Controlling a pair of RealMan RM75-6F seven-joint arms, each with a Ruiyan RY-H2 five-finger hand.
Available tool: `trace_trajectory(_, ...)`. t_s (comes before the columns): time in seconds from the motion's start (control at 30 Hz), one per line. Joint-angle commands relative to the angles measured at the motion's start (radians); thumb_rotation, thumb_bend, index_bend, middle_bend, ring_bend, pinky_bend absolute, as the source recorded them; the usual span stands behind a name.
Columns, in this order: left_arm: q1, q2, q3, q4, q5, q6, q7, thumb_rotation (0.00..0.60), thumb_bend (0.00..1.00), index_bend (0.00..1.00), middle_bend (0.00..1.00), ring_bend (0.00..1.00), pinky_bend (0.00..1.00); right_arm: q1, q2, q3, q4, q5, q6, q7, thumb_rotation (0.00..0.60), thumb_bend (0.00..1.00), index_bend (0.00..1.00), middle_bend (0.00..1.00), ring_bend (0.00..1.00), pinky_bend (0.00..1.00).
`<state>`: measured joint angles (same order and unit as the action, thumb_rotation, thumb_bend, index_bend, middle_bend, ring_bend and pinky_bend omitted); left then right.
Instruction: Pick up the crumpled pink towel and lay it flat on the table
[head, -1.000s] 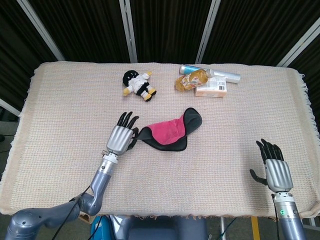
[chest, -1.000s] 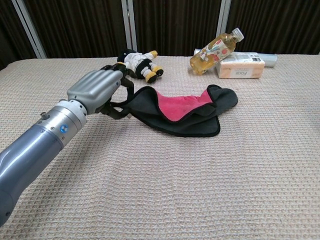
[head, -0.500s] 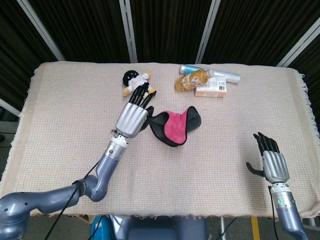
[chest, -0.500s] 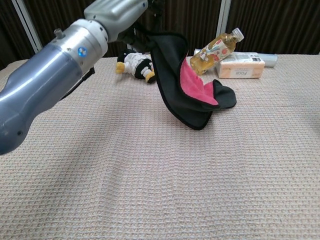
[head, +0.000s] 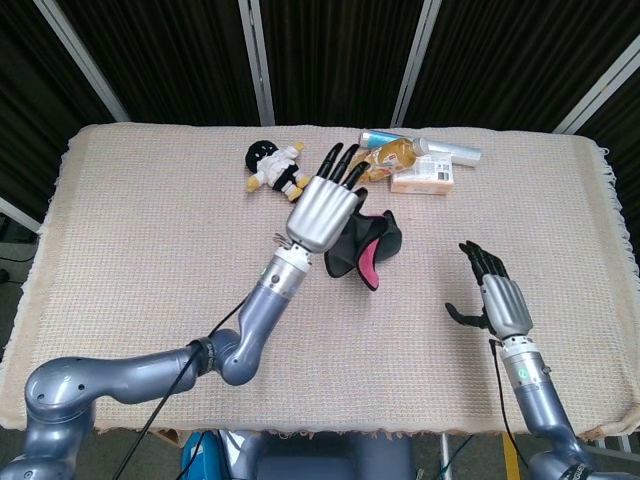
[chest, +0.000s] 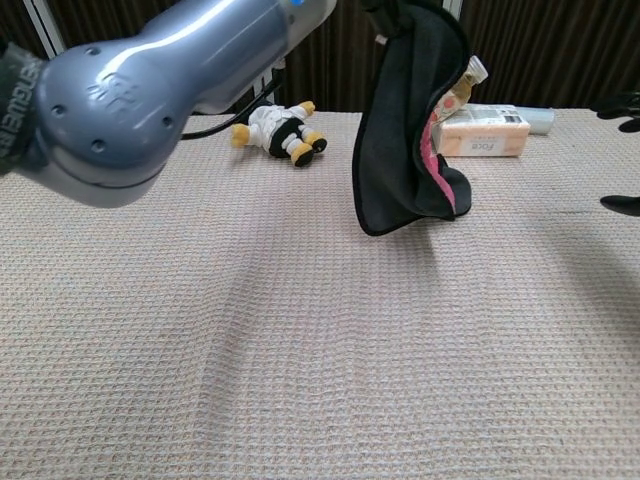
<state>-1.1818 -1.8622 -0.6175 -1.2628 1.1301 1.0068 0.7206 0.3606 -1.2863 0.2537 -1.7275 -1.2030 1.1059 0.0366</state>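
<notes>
1. Overhead, the left robot hand (head: 322, 208) grasps the pink towel (chest: 412, 120), which hangs above the bench (head: 150, 250).
2. Rightward, the right robot hand (head: 497, 300) hovers released, fingers apart, holding nothing.

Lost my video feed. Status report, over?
Left hand holds crumpled pink-and-black towel, hanging above the table. Right hand open, empty. Nothing obstructing.

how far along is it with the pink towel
Pick-up looks done: the left hand holds the towel up by one edge, so it hangs folded, black side out, with its lower end at or just above the table. The right hand is open to the side, touching nothing. Spreading it flat is left.
</notes>
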Motion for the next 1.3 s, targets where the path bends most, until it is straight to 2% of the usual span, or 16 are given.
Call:
trace_trajectory(0.03,-0.109,-0.047,-0.057,0.082,-0.056,-0.032,0.054,0.6,0.58,0.6,0.19,0.0,0.0,0.025,-0.004,0.018,-0.025,0.039,-0.018,-0.033,0.6,0.29,0.0,0.0,0.0,0.0)
trace_trajectory(0.13,-0.187,-0.077,-0.097,0.14,-0.093,-0.033,0.066,0.6,0.58,0.6,0.19,0.0,0.0,0.035,-0.009,0.027,-0.04,0.067,-0.017,-0.049,0.6,0.29,0.02,0.0,0.0,0.0)
trace_trajectory(0.23,-0.246,-0.102,-0.117,0.19,-0.127,-0.033,0.077,0.6,0.58,0.6,0.19,0.0,0.0,0.04,-0.016,0.024,-0.055,0.085,-0.018,-0.057,0.6,0.29,0.1,0.0,0.0,0.0)
trace_trajectory(0.4,-0.302,-0.136,-0.116,0.253,-0.162,-0.028,0.082,0.6,0.58,0.6,0.19,0.0,0.0,0.047,-0.033,0.024,-0.067,0.119,-0.02,-0.058,0.6,0.29,0.23,0.0,0.0,0.0)
trace_trajectory(0.6,-0.341,-0.17,-0.095,0.317,-0.182,-0.02,0.051,0.6,0.58,0.6,0.19,0.0,0.0,0.057,-0.057,0.024,-0.062,0.17,-0.021,-0.067,0.6,0.29,0.27,0.0,0.0,0.0)
trace_trajectory(0.8,-0.35,-0.165,-0.082,0.323,-0.18,-0.004,0.016,0.6,0.58,0.6,0.2,0.0,0.0,0.08,-0.097,0.047,-0.029,0.239,-0.024,-0.067,0.6,0.29,0.36,0.0,0.0,0.0)
trace_trajectory(0.9,-0.349,-0.154,-0.076,0.311,-0.185,0.002,0.009,0.6,0.59,0.6,0.2,0.0,0.0,0.095,-0.127,0.049,0.0,0.277,-0.03,-0.081,0.6,0.29,0.44,0.03,0.0,0.0)
trace_trajectory(1.07,-0.339,-0.13,-0.058,0.28,-0.18,0.02,0.004,0.6,0.59,0.61,0.2,0.0,0.0,0.107,-0.164,0.044,0.042,0.325,-0.036,-0.095,0.6,0.29,0.5,0.06,0.0,0.0)
trace_trajectory(1.3,-0.323,-0.103,-0.037,0.243,-0.19,0.035,0.004,0.6,0.59,0.61,0.2,0.0,0.0,0.112,-0.188,0.043,0.061,0.345,-0.024,-0.104,0.6,0.33,0.6,0.12,0.0,0.0)
